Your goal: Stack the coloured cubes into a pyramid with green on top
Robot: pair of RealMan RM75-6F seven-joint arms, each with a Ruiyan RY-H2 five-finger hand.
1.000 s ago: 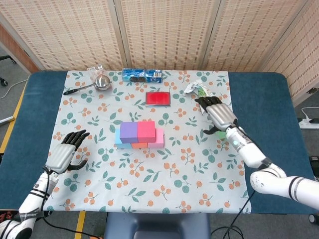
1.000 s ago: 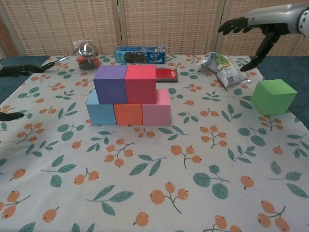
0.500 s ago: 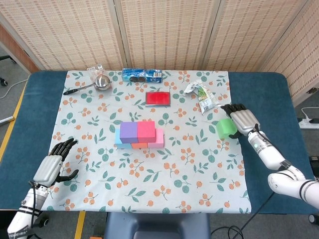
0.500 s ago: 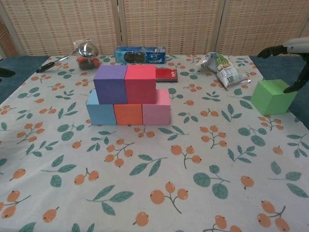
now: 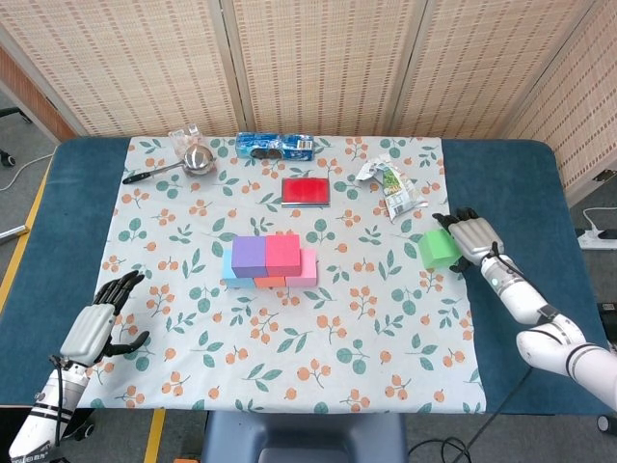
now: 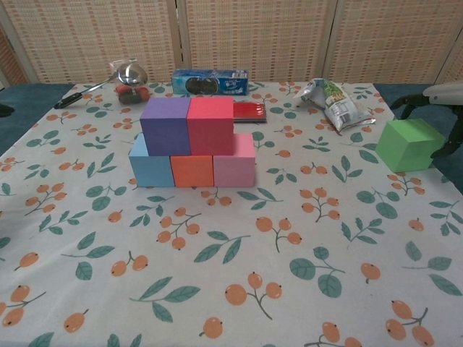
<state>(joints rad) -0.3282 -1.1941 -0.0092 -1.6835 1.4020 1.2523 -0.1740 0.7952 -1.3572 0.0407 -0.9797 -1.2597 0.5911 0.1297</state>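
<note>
My right hand sits just beside the green cube at the cloth's right edge, fingers spread and holding nothing, so I should close squarely on opposite faces before lifting it toward the purple cube and red cube.

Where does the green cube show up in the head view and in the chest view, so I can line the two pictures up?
Head view: the green cube sits at right of centre on the floral cloth, just left of the right hand.
Chest view: the green cube is at the far right edge, mid-height, the right hand beside it.
Shared landmark: the crumpled snack bag, lying beyond the cube in both.
</note>
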